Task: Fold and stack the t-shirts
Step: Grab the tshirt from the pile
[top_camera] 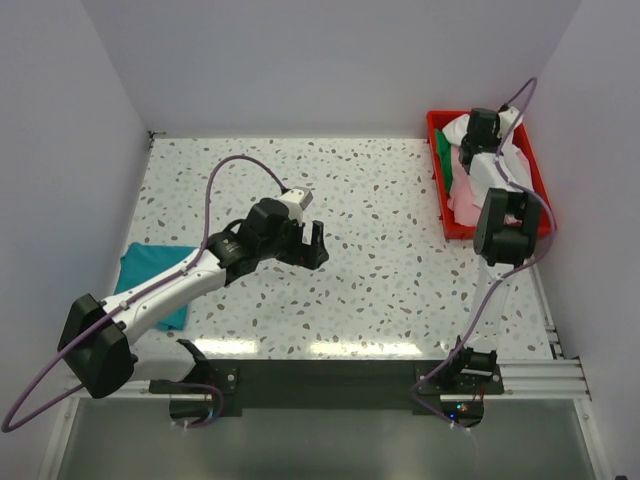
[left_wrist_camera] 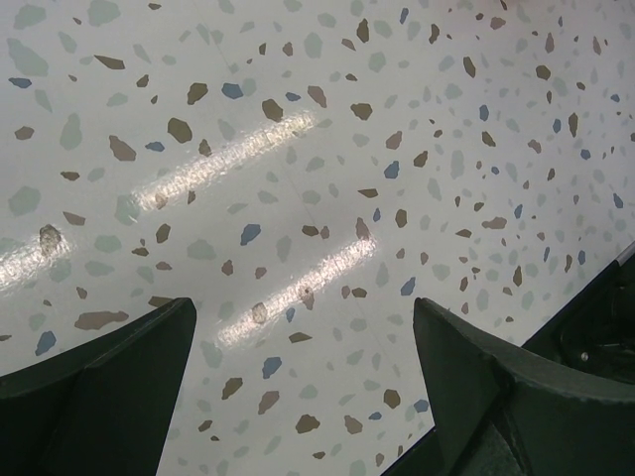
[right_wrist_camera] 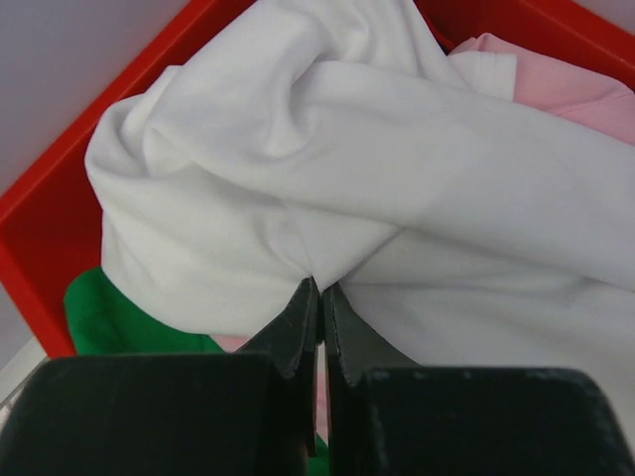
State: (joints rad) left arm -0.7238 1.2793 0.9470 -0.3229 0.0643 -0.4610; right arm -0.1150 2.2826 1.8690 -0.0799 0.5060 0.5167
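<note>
My right gripper [right_wrist_camera: 318,285] is shut on a pinch of the off-white t-shirt [right_wrist_camera: 397,169], which lies bunched in the red bin [top_camera: 448,215]; in the top view the gripper [top_camera: 478,140] is over the bin's far end. The pink t-shirt [right_wrist_camera: 556,84] and the green t-shirt [right_wrist_camera: 119,322] lie under and beside the white one. The teal t-shirt [top_camera: 150,270] lies folded at the table's left edge, partly under my left arm. My left gripper [top_camera: 312,245] is open and empty above bare table [left_wrist_camera: 298,198].
The red bin stands at the table's far right against the wall. Walls close in the table on the left, back and right. A black rail [top_camera: 330,375] runs along the near edge by the arm bases.
</note>
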